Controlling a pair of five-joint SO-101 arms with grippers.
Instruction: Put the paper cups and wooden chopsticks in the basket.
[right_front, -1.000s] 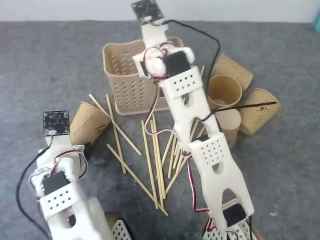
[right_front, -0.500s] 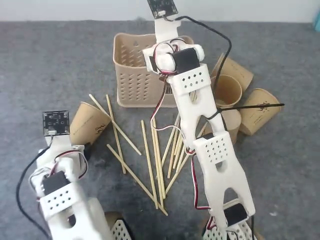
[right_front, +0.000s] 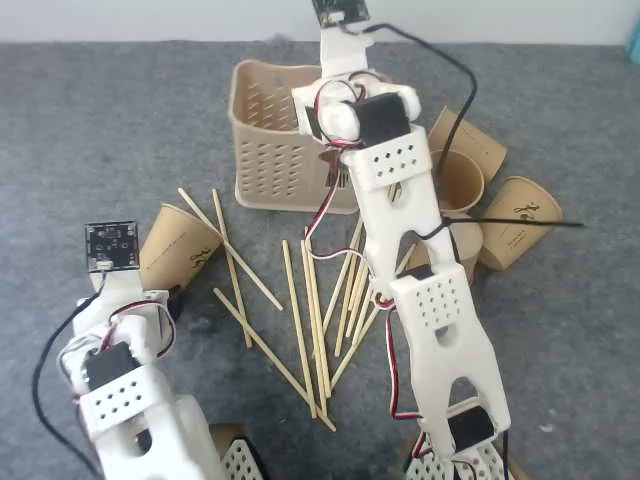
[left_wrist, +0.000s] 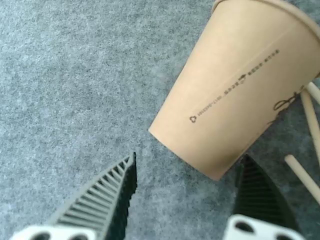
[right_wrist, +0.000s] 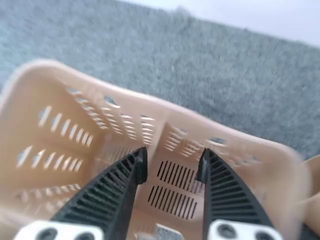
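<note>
Lying nearside of the tan perforated plastic basket (right_front: 275, 150), wooden chopsticks (right_front: 296, 310) litter the grey worktop (right_front: 100, 120). Left wrist view: left gripper (left_wrist: 189, 159), spread, brackets a toppled brown paper cup (left_wrist: 235, 95), evidently for grasping. Right wrist view: right gripper (right_wrist: 173, 151), spread and empty, overhangs the basket.

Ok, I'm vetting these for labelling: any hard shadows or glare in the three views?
High view: soft, even light, faint shadows beside the chopsticks and basket, no glare. Left wrist view: the paper cup is evenly lit, with a dim shadow beside it. Right wrist view: the basket's inside is slightly shaded, its slots readable.
</note>
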